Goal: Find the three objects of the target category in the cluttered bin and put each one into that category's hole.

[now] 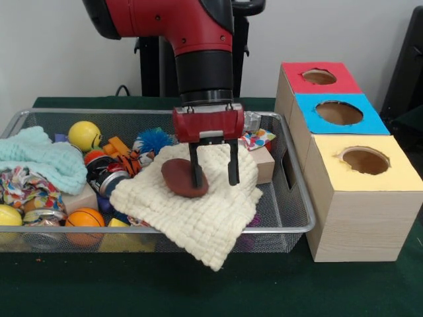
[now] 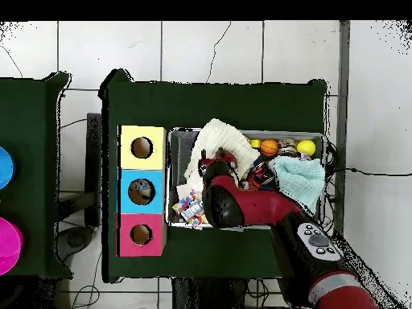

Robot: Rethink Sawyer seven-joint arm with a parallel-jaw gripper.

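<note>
The pincer [image 1: 215, 177] hangs with its two black fingers [image 1: 233, 165] spread apart, holding nothing, pointing down over a cream cloth [image 1: 198, 211]. One finger stands in front of a brown oval ball [image 1: 180, 176] that lies on that cloth; whether it touches the ball cannot be told. The red and black arm [image 1: 192, 39] comes down from above, with a red block just over the fingers.

The cream cloth lies in the bin [image 1: 301, 228], and one corner of it hangs over the rim on the side away from the robot. The bin sits toward one end of the green desk [image 1: 79, 284]. Beside the cloth, further along the bin, lie a dark can [image 1: 106, 175], a blue fuzzy toy [image 1: 153, 139], a yellow ball [image 1: 84, 135], an orange ball [image 1: 86, 219], a pale blue cloth [image 1: 39, 162] and a wooden block [image 1: 264, 164].

Just beside one short end of the bin three cardboard boxes stand in a row. The yellow-topped box [image 1: 367, 198] is the furthest from the robot, the blue-topped box [image 1: 337, 115] is in the middle, and the red-topped box [image 1: 319, 78] is toward the robot's edge of the desk. The hole [image 1: 319, 76] in the red top is round and rough-edged. In the overhead view the red top [image 2: 142, 234] lies nearest the robot's edge and the arm [image 2: 265, 213] reaches over the bin [image 2: 173, 181].
</note>
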